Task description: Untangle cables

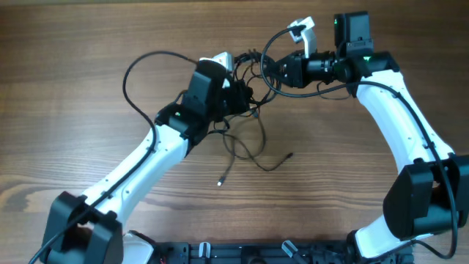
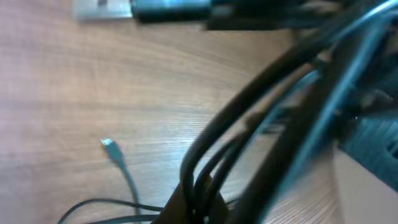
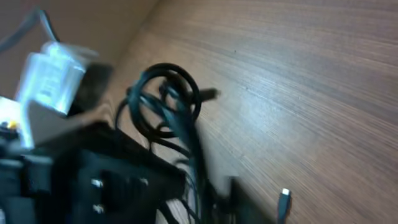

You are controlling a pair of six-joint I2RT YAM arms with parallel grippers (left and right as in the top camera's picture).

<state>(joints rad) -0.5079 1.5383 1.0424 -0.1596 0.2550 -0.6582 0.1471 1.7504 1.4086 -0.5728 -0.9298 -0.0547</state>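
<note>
Centrally, the cables [image 1: 253, 82] are seen as a tangle held up above the table [image 1: 66, 44], with bare wood left open to the left of, above and below the tangle. The left arm's own camera cable is arced out left of the tangle. A pale plug end [image 1: 220, 182] and a dark plug end [image 1: 291, 155] are trailed below it. The left gripper [image 1: 238, 88] is pressed together on strands at the tangle's left side. The right gripper [image 1: 272, 70] is set at the tangle's right side, partly open. The right arm's white wrist camera [image 1: 302, 29] is raised above-right of the tangle. Only the left wrist view shows a silver USB plug [image 2: 102, 9]; only the right wrist view shows a tight coil [image 3: 165, 99]
</note>
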